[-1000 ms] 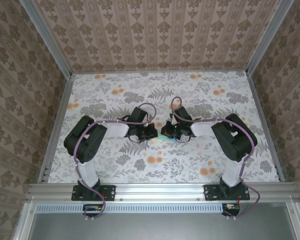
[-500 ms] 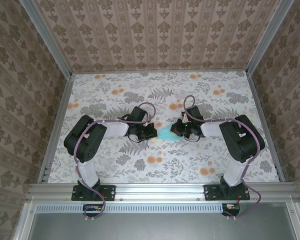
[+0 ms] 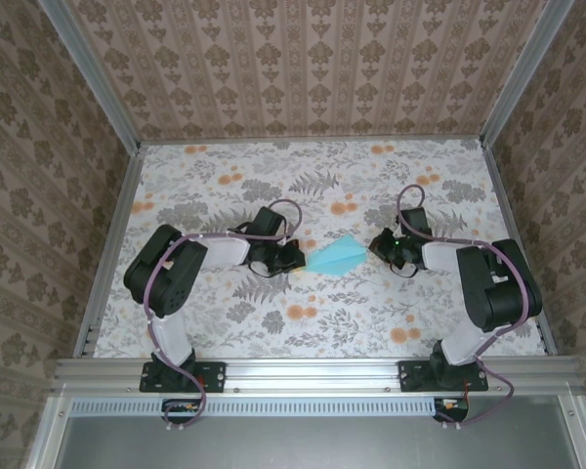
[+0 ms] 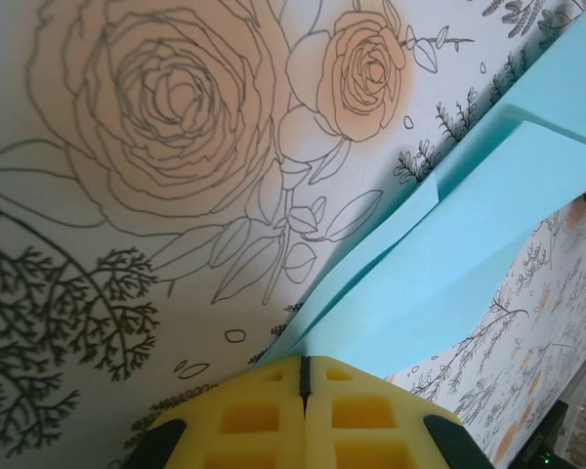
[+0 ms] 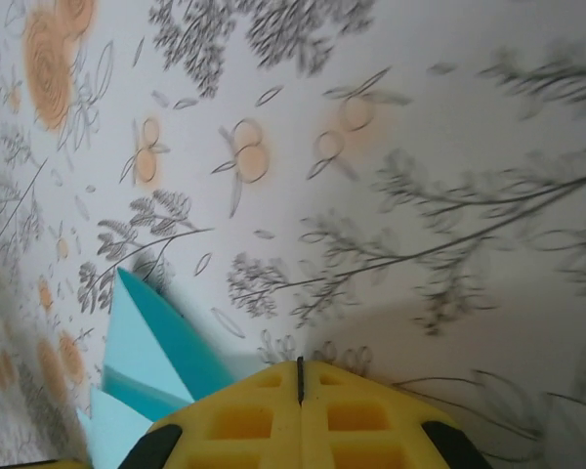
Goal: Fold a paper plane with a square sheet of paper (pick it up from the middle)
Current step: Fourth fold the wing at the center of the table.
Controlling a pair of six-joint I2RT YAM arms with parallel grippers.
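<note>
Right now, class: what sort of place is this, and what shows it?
Probably a purpose-built robot test booth: the black-and-white left arm and right arm bolted to a silver aluminium rail, with brown patterned wall panels enclosing the floral-printed table.

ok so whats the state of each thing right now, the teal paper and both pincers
paper plane: folded into a layered, pointed shape, one end clamped in the left pincer
left pincer: shut on the paper plane, pads pressed together over it
right pincer: shut, nothing between its pads, not gripping the paper
</note>
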